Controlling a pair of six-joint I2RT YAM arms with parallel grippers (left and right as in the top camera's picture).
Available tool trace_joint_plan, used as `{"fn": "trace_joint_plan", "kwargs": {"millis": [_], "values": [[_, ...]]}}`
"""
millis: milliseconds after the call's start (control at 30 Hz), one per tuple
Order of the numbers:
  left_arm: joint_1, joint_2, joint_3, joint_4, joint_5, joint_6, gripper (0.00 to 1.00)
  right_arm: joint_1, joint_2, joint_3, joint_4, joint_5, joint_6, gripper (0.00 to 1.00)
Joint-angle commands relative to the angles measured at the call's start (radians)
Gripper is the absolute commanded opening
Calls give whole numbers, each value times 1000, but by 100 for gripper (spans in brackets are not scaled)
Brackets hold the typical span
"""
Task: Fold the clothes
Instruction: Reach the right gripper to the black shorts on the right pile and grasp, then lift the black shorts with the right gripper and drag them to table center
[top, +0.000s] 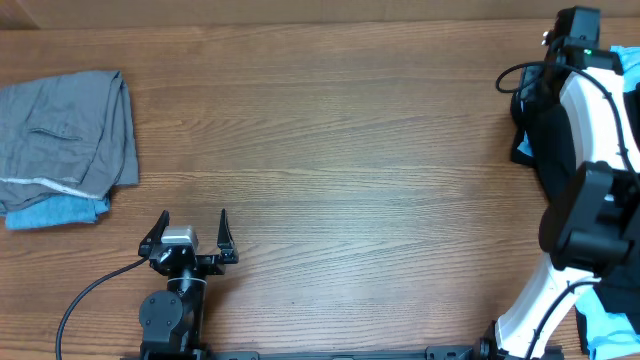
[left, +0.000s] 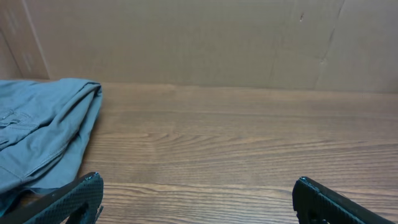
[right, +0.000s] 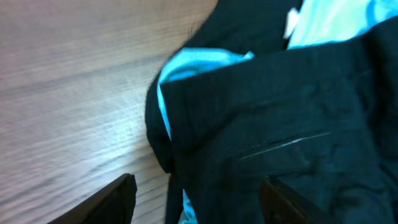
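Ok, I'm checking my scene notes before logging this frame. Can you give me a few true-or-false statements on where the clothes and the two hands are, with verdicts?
1. The left hand is open and holds nothing. True.
2. The grey garment lies in the middle of the table. False: it lies at the left edge.
3. A blue piece shows from under the grey garment. True.
4. The right hand is shut on the black garment. False: its fingers stand wide apart over the garment.
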Motion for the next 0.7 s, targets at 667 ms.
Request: {"fn": "trace_joint_plan", "kwargs": {"millis": [667], "values": [[-8,-9,-4,4,8,26,100,-119,163,21,32,-256,-23,65]]}}
